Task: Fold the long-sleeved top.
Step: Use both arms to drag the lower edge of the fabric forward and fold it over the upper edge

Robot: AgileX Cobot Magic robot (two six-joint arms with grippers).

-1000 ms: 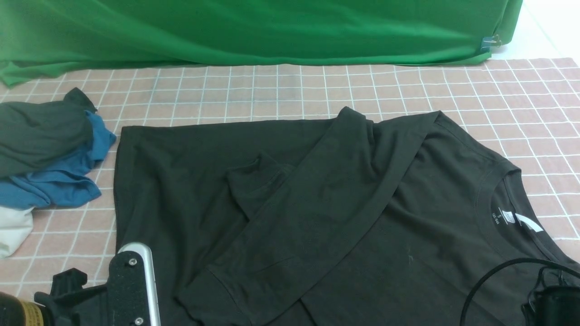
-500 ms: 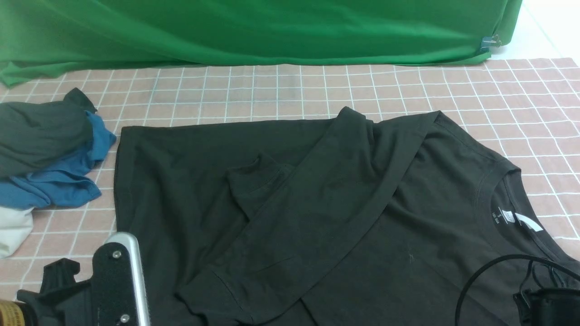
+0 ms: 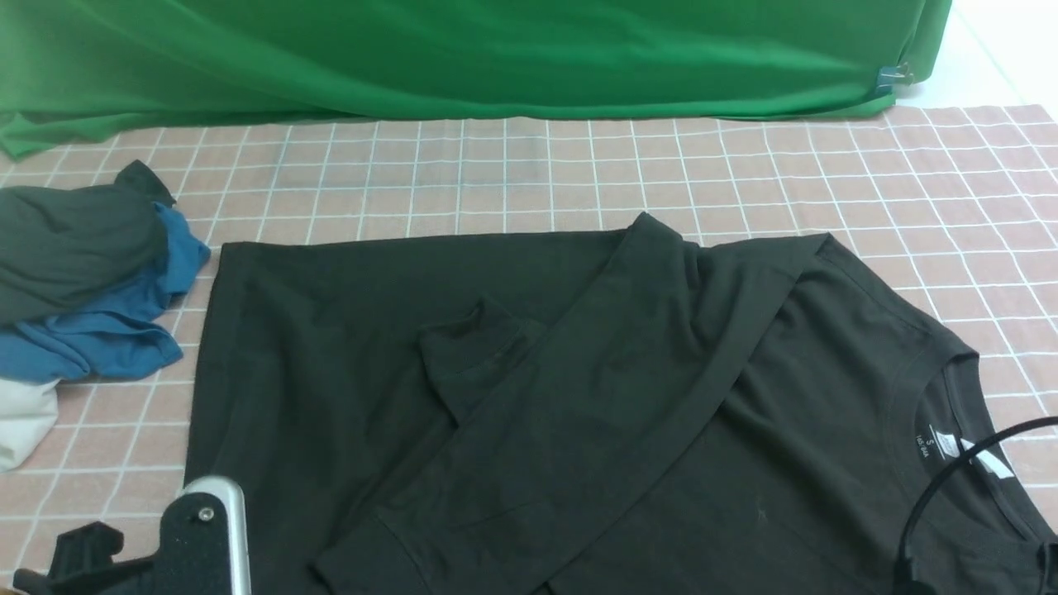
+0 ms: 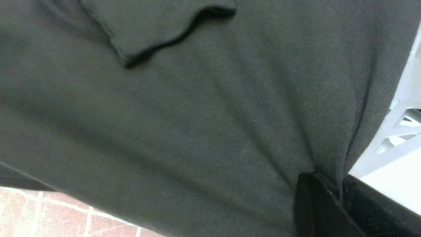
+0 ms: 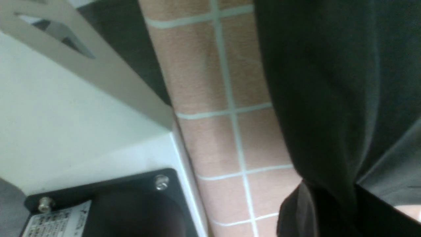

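Observation:
The long-sleeved top (image 3: 579,372) lies spread on the pink checked cloth (image 3: 496,165), neckline (image 3: 917,372) to the right, both sleeves folded across its body. One cuff (image 3: 471,347) rests mid-body. My left gripper (image 4: 338,194) is shut on a pinch of the top's black fabric near its left hem; part of its wrist housing shows at the front view's lower left. My right gripper (image 5: 348,200) is shut on black fabric at the top's near right part. In the front view only its cable (image 3: 950,487) shows.
A pile of clothes sits at the left: a dark grey-green garment (image 3: 74,240), a blue garment (image 3: 107,330) and a white piece (image 3: 25,421). A green backdrop cloth (image 3: 496,58) hangs along the far edge. The table's near edge (image 5: 177,138) lies close to my right gripper.
My right gripper has shut on the fabric. Both grippers have drawn back toward the near edge, and the top has slid nearer and slightly to the right with them.

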